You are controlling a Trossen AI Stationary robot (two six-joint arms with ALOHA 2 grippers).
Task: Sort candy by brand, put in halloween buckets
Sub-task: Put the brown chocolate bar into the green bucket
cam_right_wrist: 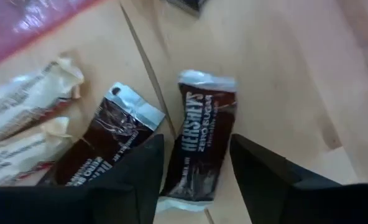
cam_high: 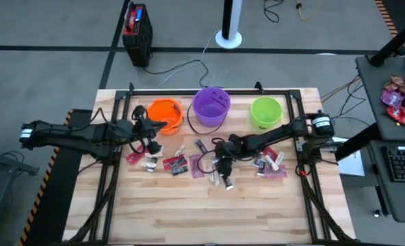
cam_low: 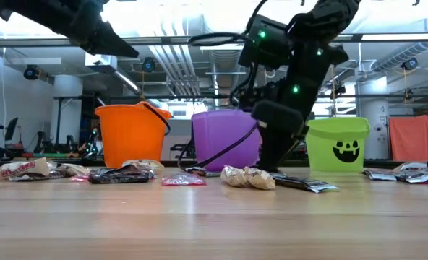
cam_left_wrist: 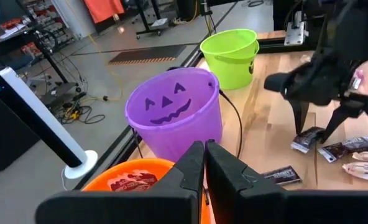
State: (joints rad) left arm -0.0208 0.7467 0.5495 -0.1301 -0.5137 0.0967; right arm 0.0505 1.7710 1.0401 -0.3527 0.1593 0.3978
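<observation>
Where the camera looks straight down, wrapped candy [cam_high: 177, 164] in red, dark and silver-white lies scattered across the middle of the wooden table [cam_high: 209, 212]. Behind it stand the orange bucket [cam_high: 165, 114], the purple bucket [cam_high: 211, 106] and the lime green bucket [cam_high: 265, 111] in a row. The right gripper [cam_high: 219, 162] is low over the middle pieces; the left gripper [cam_high: 150, 129] sits just beside the orange bucket.

At table height, the right gripper stands down among the wrappers, before the purple bucket, with two pale pieces [cam_low: 247, 177] lying just beside it.

From the left wrist, that arm's fingers [cam_left_wrist: 190, 171] are pressed together with nothing between them, above the orange bucket, which holds a red-wrapped piece [cam_left_wrist: 133, 181]. Seen from above, the purple and green buckets look empty.

From the right wrist, a dark brown Hershey's bar [cam_right_wrist: 199, 140] with silver ends lies on the wood, its near end between the spread fingers [cam_right_wrist: 140, 171], which stand apart on either side of it. A second dark bar [cam_right_wrist: 106, 146] lies just beside it.
</observation>
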